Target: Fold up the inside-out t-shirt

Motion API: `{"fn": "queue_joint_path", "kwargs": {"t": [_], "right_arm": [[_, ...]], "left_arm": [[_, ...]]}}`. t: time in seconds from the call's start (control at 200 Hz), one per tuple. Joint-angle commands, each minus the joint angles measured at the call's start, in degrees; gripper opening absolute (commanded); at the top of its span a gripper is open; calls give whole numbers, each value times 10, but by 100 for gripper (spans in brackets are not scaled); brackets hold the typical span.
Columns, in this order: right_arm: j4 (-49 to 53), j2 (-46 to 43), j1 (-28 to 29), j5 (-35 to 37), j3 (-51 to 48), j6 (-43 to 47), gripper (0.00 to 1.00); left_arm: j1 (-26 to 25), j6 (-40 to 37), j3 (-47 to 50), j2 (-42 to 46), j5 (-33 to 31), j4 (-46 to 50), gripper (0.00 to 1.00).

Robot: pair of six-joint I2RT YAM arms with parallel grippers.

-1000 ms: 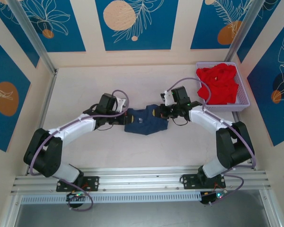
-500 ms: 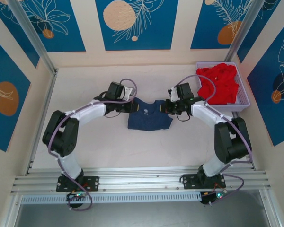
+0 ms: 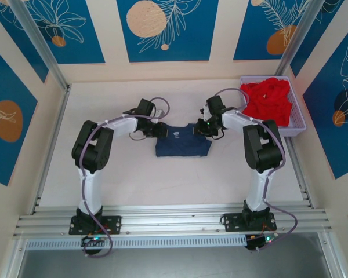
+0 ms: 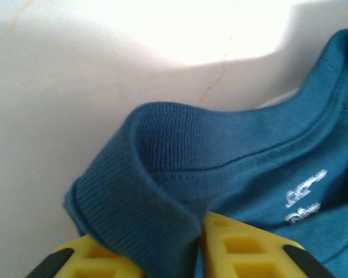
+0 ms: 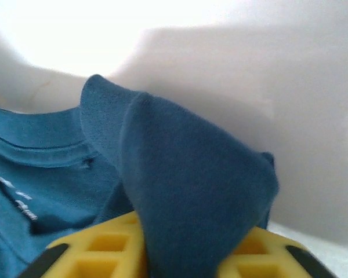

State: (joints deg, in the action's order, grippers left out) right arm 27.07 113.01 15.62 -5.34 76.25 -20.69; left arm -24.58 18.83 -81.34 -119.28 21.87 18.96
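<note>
Navy cloth marks the middle of the tabletop (image 3: 116,174): the inside-out t-shirt (image 3: 182,145) lies flat there as a compact folded block, neck edge on its far side, with small white lettering (image 3: 177,134) just inside the collar.

Both arms are bent sharply at the elbow, and their forearms run low over the tabletop toward the shirt from either side. The left hand (image 3: 160,131) sits at the shirt's far left corner, by the collar. The right hand (image 3: 200,128) sits at the far right corner, so the two face each other across the neckline.

From the left wrist, a ribbed fold of collar runs down between the yellow fingers (image 4: 249,249). From the right wrist, a raised peak of blue fabric drapes over and between the yellow fingers (image 5: 98,249). Cloth fills the gap in each hand. Whether the fingers are pinching it or standing loose around it cannot be told.

To the right of the shirt and a little farther back, well apart from it, a lavender slatted basket (image 3: 296,124) stands in the corner. A bright red garment (image 3: 269,104) is heaped in it, and it bulges above the rim.
</note>
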Motion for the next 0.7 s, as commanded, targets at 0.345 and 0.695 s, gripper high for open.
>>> {"fn": "queue_joint_path", "kwargs": {"t": [0.345, 0.695], "right_arm": [[91, -106, -28, 26, 2, 18, 64], [78, -144, -18, -12, -35, 8, 66]], "left_arm": [[17, 45, 63, 102, 36, 47, 75], [-30, 33, 31, 31, 40, 48, 78]]}}
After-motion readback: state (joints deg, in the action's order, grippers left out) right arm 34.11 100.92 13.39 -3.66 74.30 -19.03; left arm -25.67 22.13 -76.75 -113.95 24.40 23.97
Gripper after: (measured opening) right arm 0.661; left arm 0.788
